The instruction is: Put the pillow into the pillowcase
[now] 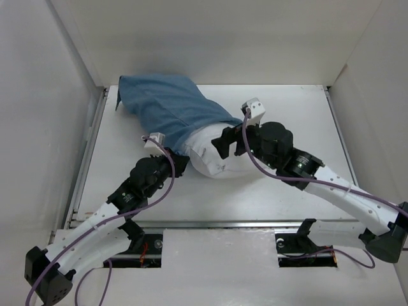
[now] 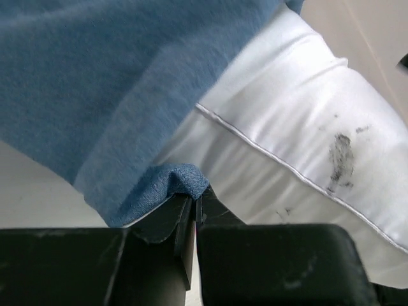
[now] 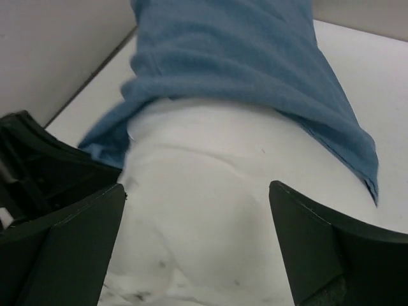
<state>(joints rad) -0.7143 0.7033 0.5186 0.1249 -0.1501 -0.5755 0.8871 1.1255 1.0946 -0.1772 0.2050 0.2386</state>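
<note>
The pillow (image 1: 213, 159) lies in the middle of the table (image 1: 287, 197), most of it inside the pillowcase (image 1: 169, 108), which stretches off towards the far left corner; only the near end bulges out, white and a little smudged. The left gripper (image 2: 191, 207) is pinched tight on a fold of the blue hem at the case's mouth. The right gripper (image 3: 197, 191) has its jaws spread wide, one finger on each side of the bare pillow end, holding nothing; whether they touch it I cannot tell.
</note>
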